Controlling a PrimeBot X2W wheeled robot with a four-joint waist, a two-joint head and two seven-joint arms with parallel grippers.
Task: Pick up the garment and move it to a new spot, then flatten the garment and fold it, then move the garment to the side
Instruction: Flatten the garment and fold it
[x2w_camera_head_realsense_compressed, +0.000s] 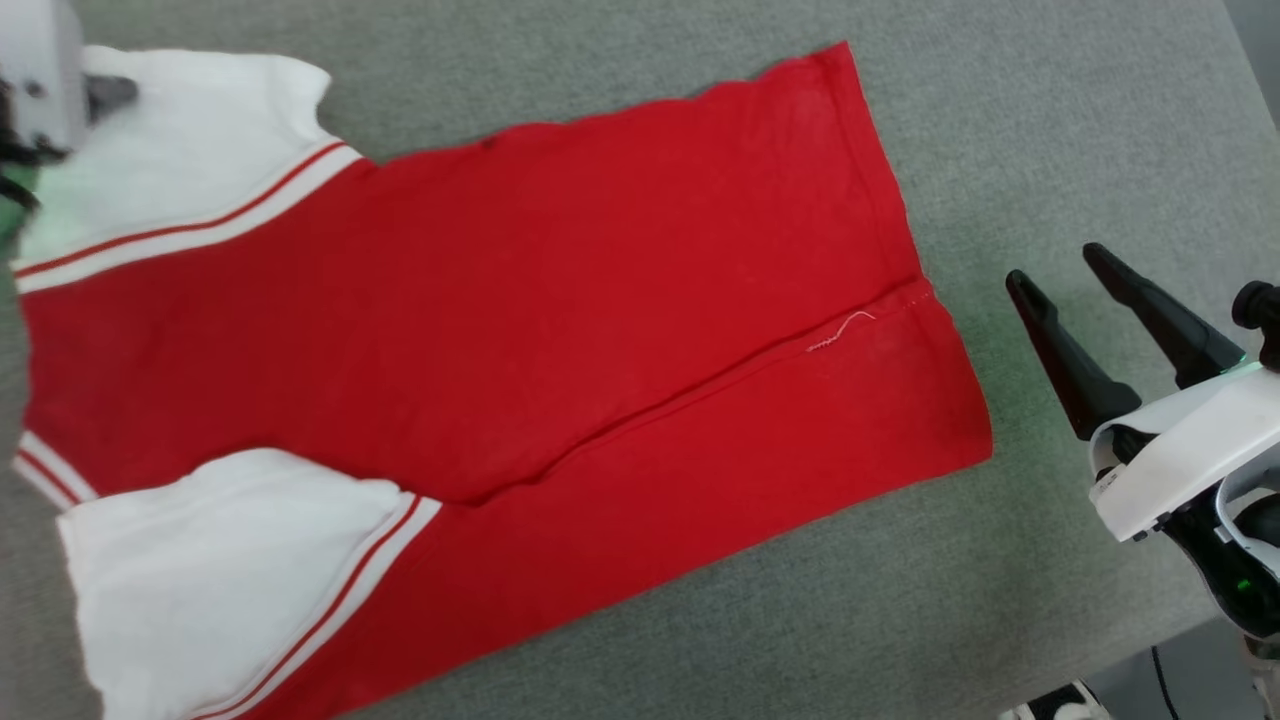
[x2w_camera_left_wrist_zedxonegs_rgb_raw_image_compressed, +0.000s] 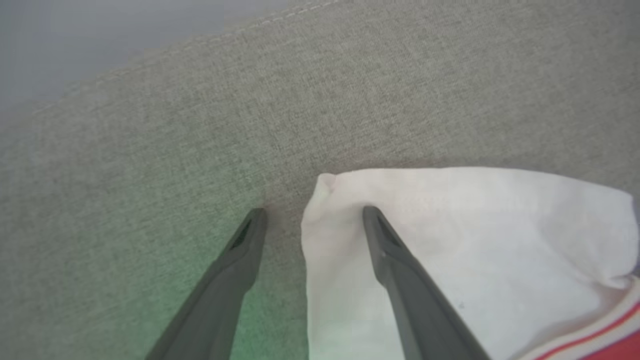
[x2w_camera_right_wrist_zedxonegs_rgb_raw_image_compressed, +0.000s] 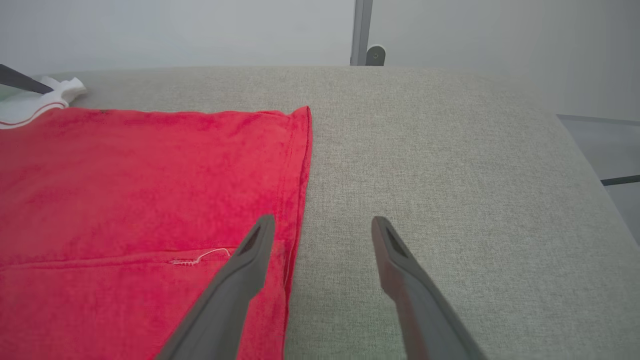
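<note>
The garment (x2w_camera_head_realsense_compressed: 520, 330), a red shirt with white sleeves and striped trim, lies spread on the grey cloth-covered table (x2w_camera_head_realsense_compressed: 1050, 120), one side folded over along a long crease. Its hem edge (x2w_camera_right_wrist_zedxonegs_rgb_raw_image_compressed: 295, 170) faces my right gripper (x2w_camera_head_realsense_compressed: 1055, 270), which hovers open just off that hem at the right. In the right wrist view its fingers (x2w_camera_right_wrist_zedxonegs_rgb_raw_image_compressed: 235, 290) straddle the hem's edge. My left gripper (x2w_camera_left_wrist_zedxonegs_rgb_raw_image_compressed: 312, 215) is open over the far white sleeve (x2w_camera_left_wrist_zedxonegs_rgb_raw_image_compressed: 450, 240), one finger above the sleeve's corner, the other over bare table. The left wrist housing (x2w_camera_head_realsense_compressed: 40, 90) shows at the upper left.
The table's far edge with a stitched seam (x2w_camera_left_wrist_zedxonegs_rgb_raw_image_compressed: 200, 42) runs close behind the left sleeve. At the lower right the table ends (x2w_camera_head_realsense_compressed: 1150, 650) and floor shows. A grey post (x2w_camera_right_wrist_zedxonegs_rgb_raw_image_compressed: 362, 32) stands behind the table against a pale wall.
</note>
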